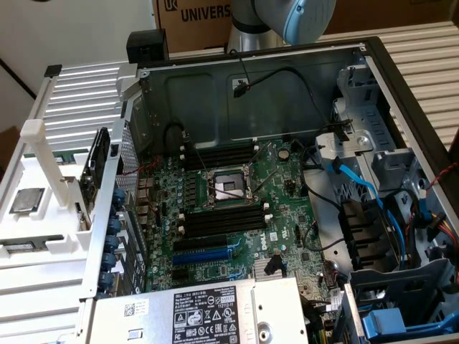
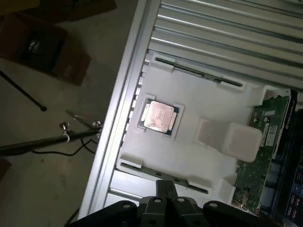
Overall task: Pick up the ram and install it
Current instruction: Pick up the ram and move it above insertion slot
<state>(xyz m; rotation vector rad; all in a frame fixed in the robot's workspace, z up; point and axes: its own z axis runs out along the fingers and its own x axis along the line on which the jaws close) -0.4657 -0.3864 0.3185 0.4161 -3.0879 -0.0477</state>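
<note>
- While the black gripper [image 2: 165, 189] held its fingers [image 2: 161, 188] pressed together, empty, the long dark-green ram stick [image 2: 142, 169] stood edge-up in a white moulded tray [image 2: 189, 151] beside the square silver processor chip [image 2: 158, 116].
- Upright, its top edge seemed easy to pinch.

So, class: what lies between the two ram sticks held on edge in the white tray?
The wrist view shows a CPU chip lying flat in the white tray's recess, between one ram stick and the other ram stick.
</note>
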